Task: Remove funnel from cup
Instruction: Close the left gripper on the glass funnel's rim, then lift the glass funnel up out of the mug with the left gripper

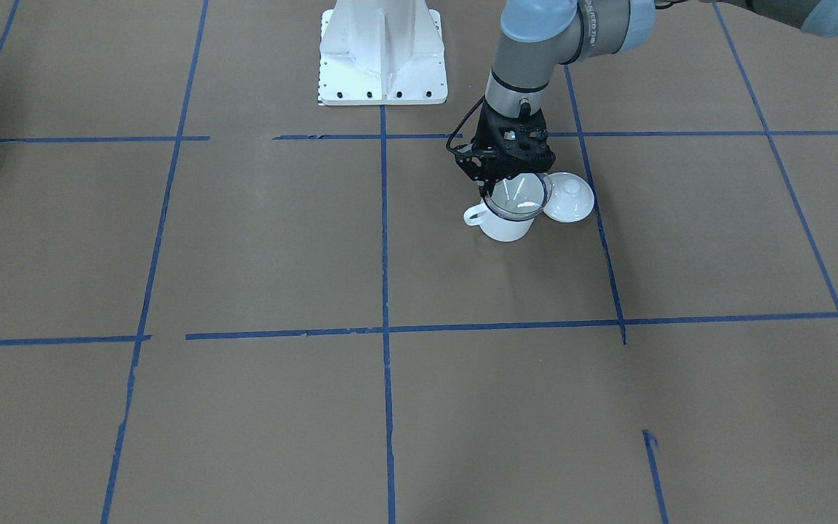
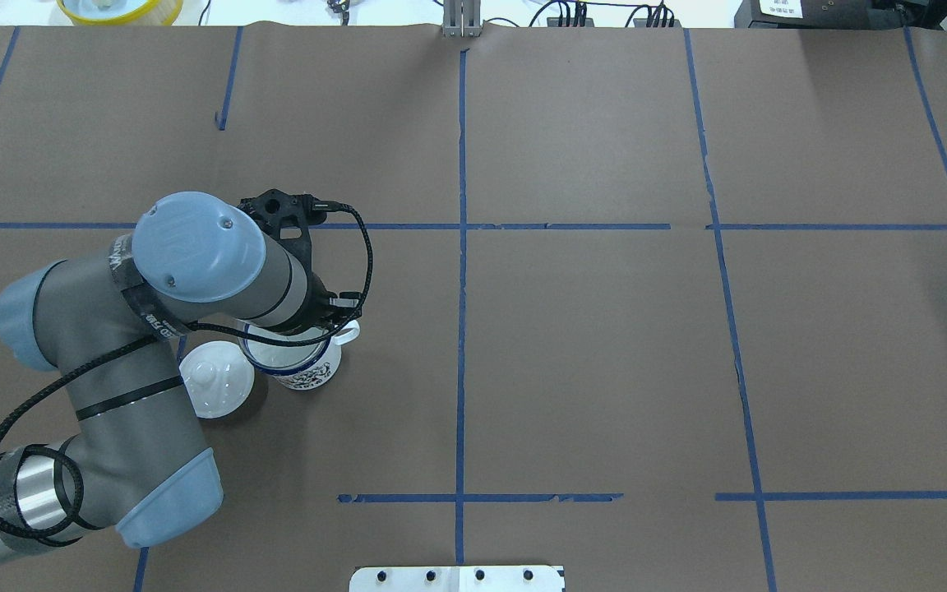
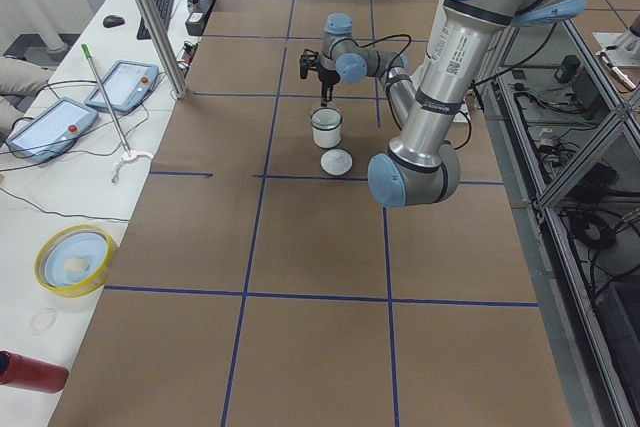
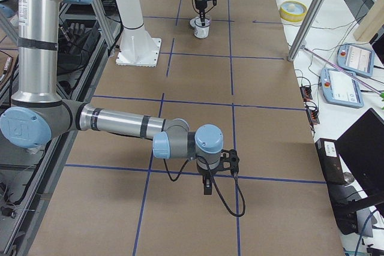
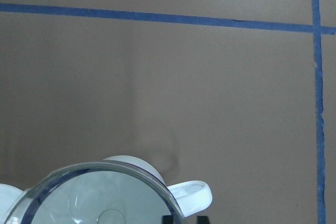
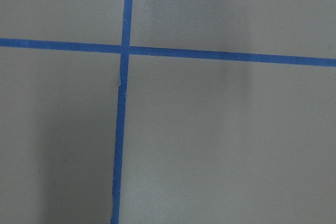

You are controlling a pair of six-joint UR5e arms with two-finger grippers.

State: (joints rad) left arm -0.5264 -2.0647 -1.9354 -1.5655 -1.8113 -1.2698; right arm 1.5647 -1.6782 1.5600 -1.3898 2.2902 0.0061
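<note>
Funnel [image 5: 102, 195] in the cup [image 1: 504, 228], rim pinched by the left hand [image 1: 500, 188]; right hand [image 4: 207, 187] open or closed, cannot tell.

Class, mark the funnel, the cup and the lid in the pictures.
funnel [image 1: 517, 198]: front-facing view, on its clear inner wall.
cup [image 1: 505, 230]: front-facing view, on its white side.
lid [image 1: 572, 188]: front-facing view, on its knob.
</note>
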